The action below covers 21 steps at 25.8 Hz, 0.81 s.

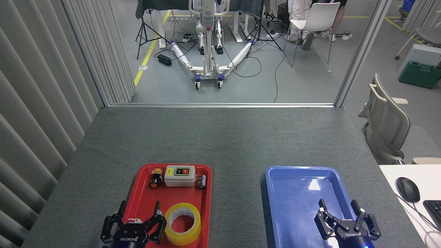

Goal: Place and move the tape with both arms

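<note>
both arms' fingers spread open, empty; tape [183,223] lies in red tray [137,193].

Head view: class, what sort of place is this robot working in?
Probably a robotics lab or test bay: a wheeled lifting frame trailing floor cables, tripods, and a felt-covered table holding a red tray and a blue tray.

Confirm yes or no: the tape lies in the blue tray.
No, the tape lies flat in the red tray, beside the left pincer; the blue tray holds nothing.
</note>
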Motion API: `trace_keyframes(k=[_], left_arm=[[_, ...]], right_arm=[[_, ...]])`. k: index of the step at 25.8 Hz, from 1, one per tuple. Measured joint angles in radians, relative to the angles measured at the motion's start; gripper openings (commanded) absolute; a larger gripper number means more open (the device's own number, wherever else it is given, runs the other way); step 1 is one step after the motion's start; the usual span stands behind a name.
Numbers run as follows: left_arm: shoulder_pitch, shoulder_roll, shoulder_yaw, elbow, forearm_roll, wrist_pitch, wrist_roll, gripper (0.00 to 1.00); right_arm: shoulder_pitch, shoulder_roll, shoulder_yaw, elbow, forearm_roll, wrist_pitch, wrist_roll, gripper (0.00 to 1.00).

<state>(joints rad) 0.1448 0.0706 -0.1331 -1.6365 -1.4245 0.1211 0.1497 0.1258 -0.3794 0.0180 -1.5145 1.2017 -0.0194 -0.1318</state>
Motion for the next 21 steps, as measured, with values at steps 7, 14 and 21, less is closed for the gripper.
trace_keyframes(k=[7, 14, 21], left_arm=[[0.004, 0.003, -0.001, -0.009, 0.001, 0.001, -0.016, 1.00], [0.004, 0.005, -0.003, -0.021, 0.001, 0.010, -0.025, 1.00], [0.004, 0.005, -0.003, -0.021, 0.001, 0.014, -0.025, 1.00]], right_arm=[[0.003, 0.000, 0.000, -0.023, -0.002, -0.006, 0.002, 1.00], [0.022, 0.003, -0.003, -0.052, -0.003, -0.006, 0.006, 1.00], [0.042, 0.005, -0.005, -0.065, -0.001, -0.004, -0.002, 1.00]])
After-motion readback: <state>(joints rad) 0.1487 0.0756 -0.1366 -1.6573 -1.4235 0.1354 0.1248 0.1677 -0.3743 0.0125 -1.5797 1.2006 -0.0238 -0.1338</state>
